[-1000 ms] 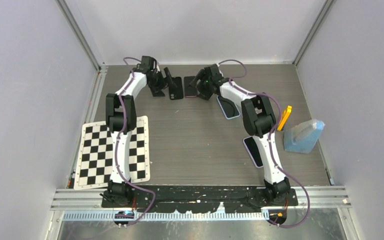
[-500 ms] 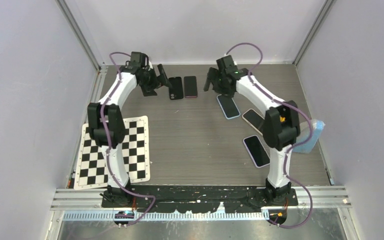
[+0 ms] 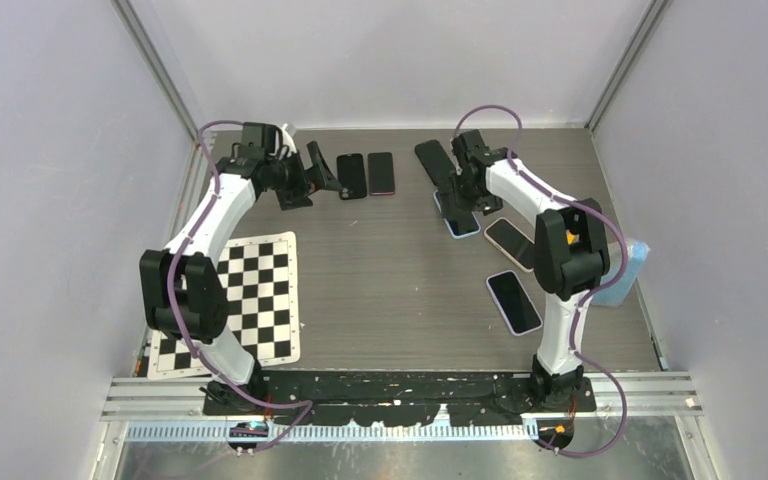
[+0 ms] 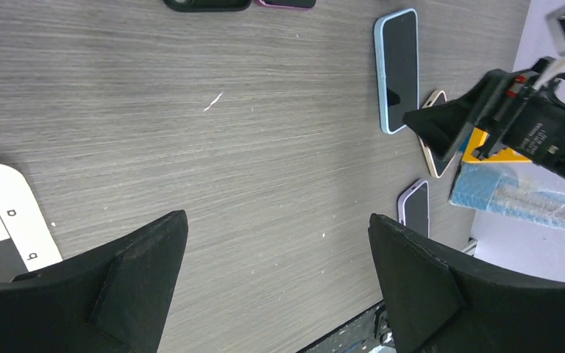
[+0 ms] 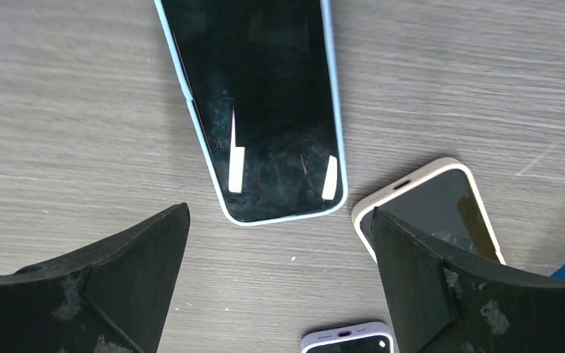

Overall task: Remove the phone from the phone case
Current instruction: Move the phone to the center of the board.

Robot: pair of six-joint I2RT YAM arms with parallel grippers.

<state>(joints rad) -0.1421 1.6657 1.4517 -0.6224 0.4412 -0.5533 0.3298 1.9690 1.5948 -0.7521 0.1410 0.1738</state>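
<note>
A checkerboard sheet (image 3: pixel 275 300) lies at the near-left corner of the tabletop (image 3: pixel 390 280). Toward the right edge, a lavender-cased phone (image 3: pixel 513 302), a beige-cased phone (image 5: pixel 434 209) and then the phone in the light-blue case (image 5: pixel 265 110) lie flat with their screens up. The right claw (image 5: pixel 279 213) is above the near end of the light-blue one, released and spread wide with nothing in it. Farther back, by the far edge, the left claw (image 4: pixel 277 218) is also released and empty, just beside a black phone (image 3: pixel 351 176) and a dark-pink phone (image 3: pixel 382 173) lying side by side.
</note>
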